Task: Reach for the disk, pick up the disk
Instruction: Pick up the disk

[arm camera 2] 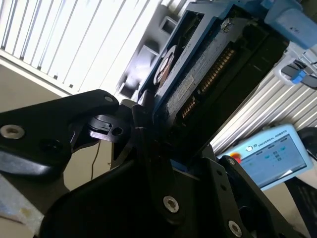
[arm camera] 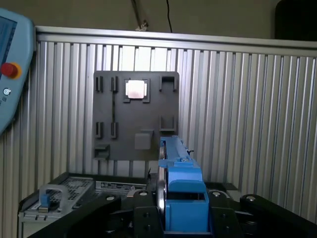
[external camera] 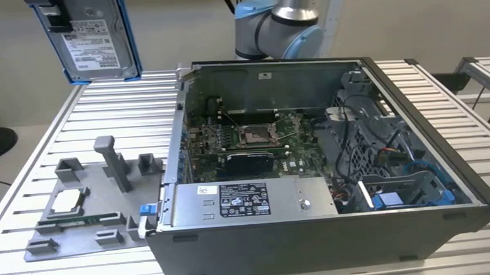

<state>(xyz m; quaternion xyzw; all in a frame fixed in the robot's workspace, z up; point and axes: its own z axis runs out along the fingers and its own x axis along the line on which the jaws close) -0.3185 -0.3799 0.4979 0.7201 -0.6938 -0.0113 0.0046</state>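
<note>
A slatted metal table [external camera: 439, 106] is seen before a plain beige wall [external camera: 428, 21], bearing an open computer case [external camera: 330, 232] and a grey fixture plate [external camera: 77, 235]. The disk [external camera: 95, 39] is held aloft at the upper left of the exterior view (label towards the camera), long axis upright, clamped between the closed fingers of the gripper [arm camera: 182, 201].

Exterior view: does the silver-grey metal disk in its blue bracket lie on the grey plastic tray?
No, the disk stands upright, well away from the tray.
</note>
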